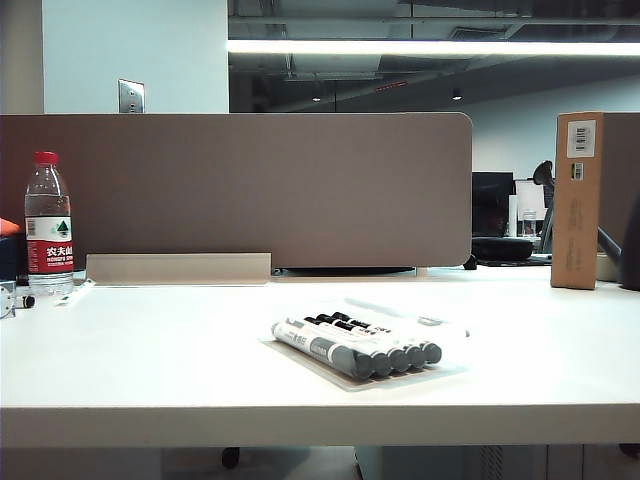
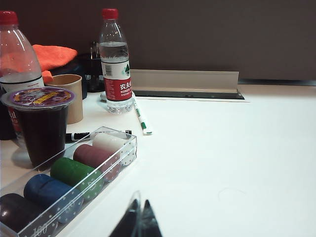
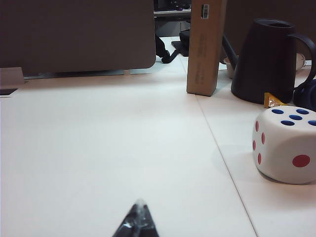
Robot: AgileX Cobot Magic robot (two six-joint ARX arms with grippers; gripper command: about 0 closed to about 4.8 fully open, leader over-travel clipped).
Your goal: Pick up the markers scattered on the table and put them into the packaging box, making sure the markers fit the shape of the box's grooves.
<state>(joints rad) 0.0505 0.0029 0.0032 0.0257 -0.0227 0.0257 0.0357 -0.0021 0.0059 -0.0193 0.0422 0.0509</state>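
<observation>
The markers [image 1: 355, 345] lie side by side in the box [image 1: 440, 325], a clear tray near the table's [image 1: 150, 370] front edge, a little right of centre in the exterior view. Their grey caps point toward 5 o'clock and their barrels run back toward 11 o'clock. At least four fill neighbouring grooves; I cannot tell the exact count.

The table is a wide white top with a thick pale front edge. At 9 o'clock from the box a water bottle [image 1: 48, 222] with a red cap stands against a brown partition [image 1: 240, 190] that spans the back. At 2 o'clock a tall cardboard box [image 1: 577, 200] stands upright. Behind the partition are a dim office ceiling and one long bright light strip [image 1: 430, 47].

The left tool [image 2: 138, 219] is closed, its tips together well above bare table; near it sit a clear case of poker chips [image 2: 74, 177], a sealed dark drink cup [image 2: 42, 123] and a white pen [image 2: 140, 116]. The right tool [image 3: 138, 219] is closed too, over bare table, with a large white die [image 3: 286, 143] and a dark jug [image 3: 266, 59] off to its side.
</observation>
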